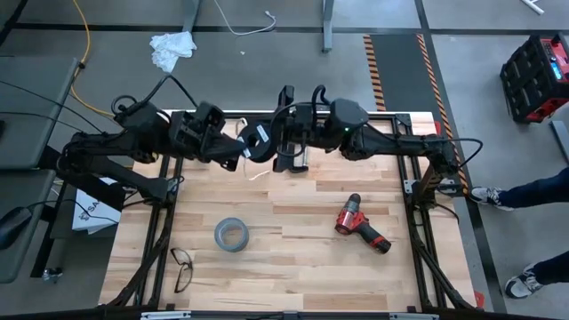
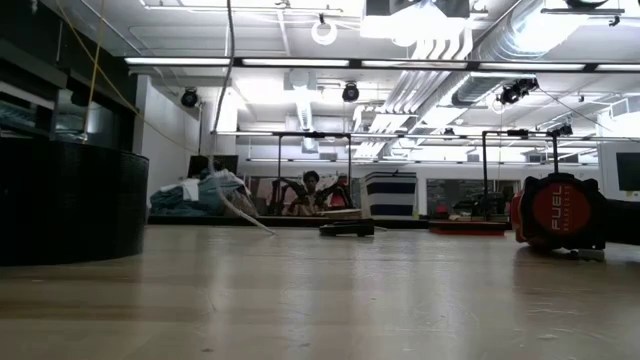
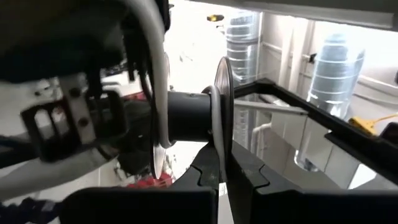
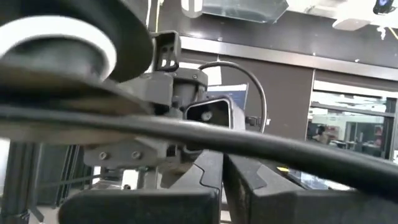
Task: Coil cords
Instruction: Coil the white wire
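Note:
The small black round spool [image 1: 258,140] with its white label is held up over the table's far middle, between my two grippers. In the left wrist view its black core [image 3: 186,115] sits between two thin flanges. The thin white cord [image 3: 155,68] comes off the spool and hangs down [image 2: 231,120] to the table, where its end lies [image 1: 259,174]. My left gripper [image 1: 242,148] is shut on the spool. My right gripper [image 1: 277,148] is right beside the spool on its other side, fingers [image 4: 211,180] shut; nothing shows between them. My left gripper pinches the rim of one spool flange [image 3: 223,146] between its two fingers, coming level from the table's left. The flange stands edge-on between the fingers. The spool is lifted clear of the table, its axis roughly upright, the white cord hanging slack below it. My right gripper: I cannot tell whether it touches the spool or the cord; a black cable [image 4: 249,140] crosses in front of its fingertips.
A grey tape roll [image 1: 230,234], a red drill [image 1: 360,224] and a pair of glasses [image 1: 181,267] lie on the nearer half of the table. A person's legs [image 1: 524,191] show beyond the table's right edge. The drill shows in the low view [image 2: 560,215].

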`<action>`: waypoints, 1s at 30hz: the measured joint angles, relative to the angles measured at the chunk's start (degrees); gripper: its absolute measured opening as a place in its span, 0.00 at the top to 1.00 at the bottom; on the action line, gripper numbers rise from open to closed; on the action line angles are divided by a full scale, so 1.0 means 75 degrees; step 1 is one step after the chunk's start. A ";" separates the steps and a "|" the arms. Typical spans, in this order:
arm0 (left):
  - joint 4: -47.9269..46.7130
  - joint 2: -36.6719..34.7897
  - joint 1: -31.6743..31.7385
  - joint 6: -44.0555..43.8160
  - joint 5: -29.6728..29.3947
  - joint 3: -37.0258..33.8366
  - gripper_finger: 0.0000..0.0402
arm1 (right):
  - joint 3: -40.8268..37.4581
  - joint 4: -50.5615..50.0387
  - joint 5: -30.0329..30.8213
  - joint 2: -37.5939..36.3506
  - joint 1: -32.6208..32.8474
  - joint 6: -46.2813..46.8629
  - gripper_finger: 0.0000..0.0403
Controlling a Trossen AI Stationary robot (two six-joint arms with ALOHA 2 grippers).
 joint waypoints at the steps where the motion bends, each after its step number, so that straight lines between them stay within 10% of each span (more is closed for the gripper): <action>1: -0.0081 -0.0019 -0.0004 0.0038 0.0010 0.0000 1.00 | 0.0000 0.0001 -0.0021 0.0000 -0.0017 -0.0002 1.00; 30: -0.5557 -0.1707 0.0255 0.1908 0.0317 0.0000 1.00 | -0.0003 -0.2250 -0.0821 -0.0073 -0.0621 0.0475 1.00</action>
